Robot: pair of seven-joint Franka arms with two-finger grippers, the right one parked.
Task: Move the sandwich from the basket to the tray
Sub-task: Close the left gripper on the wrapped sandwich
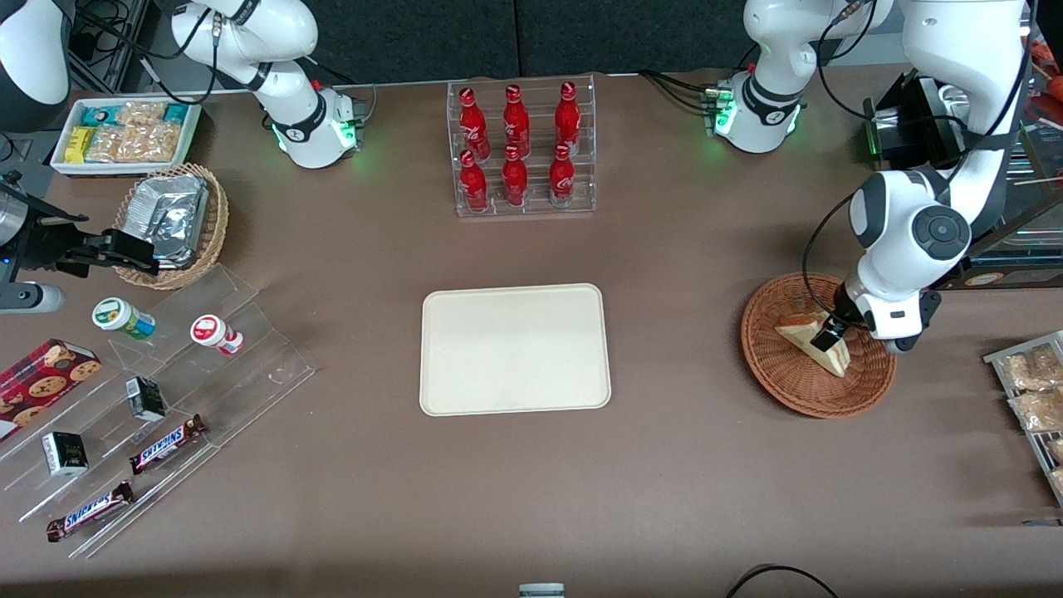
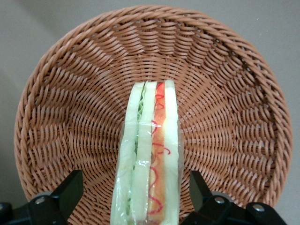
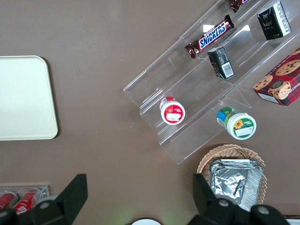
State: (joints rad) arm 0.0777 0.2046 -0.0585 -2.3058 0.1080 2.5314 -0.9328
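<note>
Front view, read from the parked arm's end of the counter (image 1: 349, 498) to the working arm's, shows a clear acrylic display stand (image 1: 149, 399) with Snickers bars (image 1: 169, 443), small cartons and two little tubs, then the cream tray (image 1: 515, 349) lying bare in the middle of the counter, with a rack of red cola bottles (image 1: 521, 149) farther from the camera than the tray, and last the reddish-brown wicker basket (image 1: 818, 345) toward the working arm's end. The sandwich (image 1: 818, 339) lies in that basket, not yet lifted, and the hand (image 1: 832, 332) is down over it. The left wrist view settles the relation that matters: the sandwich (image 2: 151, 154) stands on edge with its filled cut side facing up at the camera, its long axis running straight away from the wrist, and the two black fingers (image 2: 65, 192) stand one on each bread face, spread wide with basket weave showing between each finger and the bread. So the hand is released, straddling the wedge without touching it, and the basket (image 2: 225, 93) rim rings them both. By my reading the squeeze should land squarely across the thin width of the wedge, and the tray lies well apart from the basket, toward the parked arm's end.
</note>
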